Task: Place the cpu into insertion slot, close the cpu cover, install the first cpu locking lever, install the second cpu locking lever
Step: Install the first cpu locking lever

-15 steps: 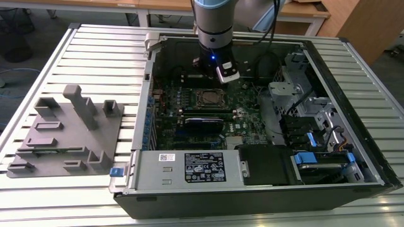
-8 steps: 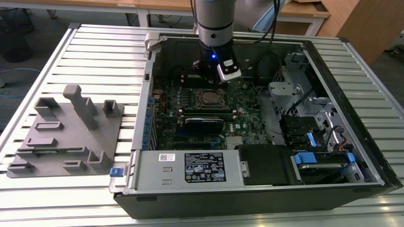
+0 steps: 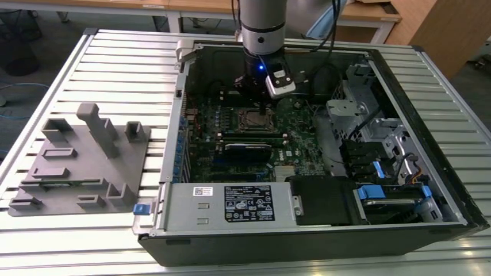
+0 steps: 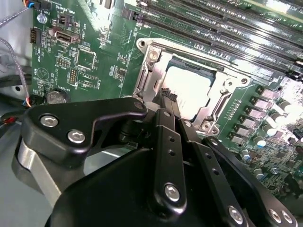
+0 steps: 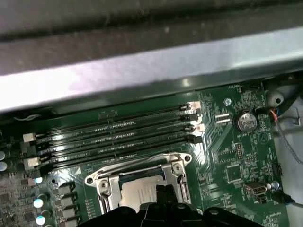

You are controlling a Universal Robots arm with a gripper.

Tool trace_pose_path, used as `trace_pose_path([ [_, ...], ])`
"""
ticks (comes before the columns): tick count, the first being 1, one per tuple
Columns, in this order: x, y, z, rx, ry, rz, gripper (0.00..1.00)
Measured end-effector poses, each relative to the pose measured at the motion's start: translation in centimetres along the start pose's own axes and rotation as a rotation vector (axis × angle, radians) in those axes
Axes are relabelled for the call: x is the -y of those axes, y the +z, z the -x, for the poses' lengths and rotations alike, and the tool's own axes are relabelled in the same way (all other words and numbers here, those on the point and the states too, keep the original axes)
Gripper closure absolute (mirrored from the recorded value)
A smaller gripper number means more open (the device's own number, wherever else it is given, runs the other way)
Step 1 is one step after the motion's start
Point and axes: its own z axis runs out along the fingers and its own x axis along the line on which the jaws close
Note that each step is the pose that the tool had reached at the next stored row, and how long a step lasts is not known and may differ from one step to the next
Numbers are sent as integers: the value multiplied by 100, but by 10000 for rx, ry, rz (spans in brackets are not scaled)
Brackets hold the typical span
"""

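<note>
Pincer (image 4: 165,97) tips hung low over the far edge of the insertion slot (image 3: 251,118) inside the open computer case (image 3: 429,190), which lay on the slatted metal counter (image 3: 115,63). In the second wrist view the two black fingers (image 4: 163,101) stood pressed close together with nothing visible between them, their ends at the silver rim of the socket. The cpu (image 4: 187,87) sat flat in the socket, its pale grey top showing through the square window of the cpu cover (image 4: 222,90), which appeared to lie down over it, though the frame's edges were partly hidden by the fingers. In the first wrist view the long black memory slots (image 5: 118,135) ran just beyond the socket, and a round coin battery (image 5: 246,121) sat on the green motherboard (image 5: 222,156). A grey fixture block (image 3: 80,167) rested on the counter at the exterior view's left, close beside the case.
</note>
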Motion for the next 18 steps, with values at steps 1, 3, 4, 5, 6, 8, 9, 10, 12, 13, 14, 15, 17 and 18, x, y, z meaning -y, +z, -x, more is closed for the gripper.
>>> trace_pose_path([
  [1,0,0,0,0,0,-1,89],
  [3,-1,2,3,-113,-1,-24,89],
  [4,-2,4,5,-277,-3,-58,89],
  [5,-1,6,5,-432,-5,-93,89],
  [6,-2,10,7,-590,-6,-126,89],
  [8,-2,13,8,-847,-9,-183,89],
  [9,-2,13,8,-857,-8,-186,89],
  [10,-1,13,8,-866,-8,-189,89],
  [12,-2,14,8,-877,-9,-188,89],
  [13,-2,13,8,-879,-8,-182,89],
  [14,-2,8,9,-882,-8,-164,89],
  [15,-2,0,10,-883,-10,-156,89],
  [17,-3,-27,14,-886,-22,-148,89],
  [18,-3,-42,16,-891,-24,-150,89],
])
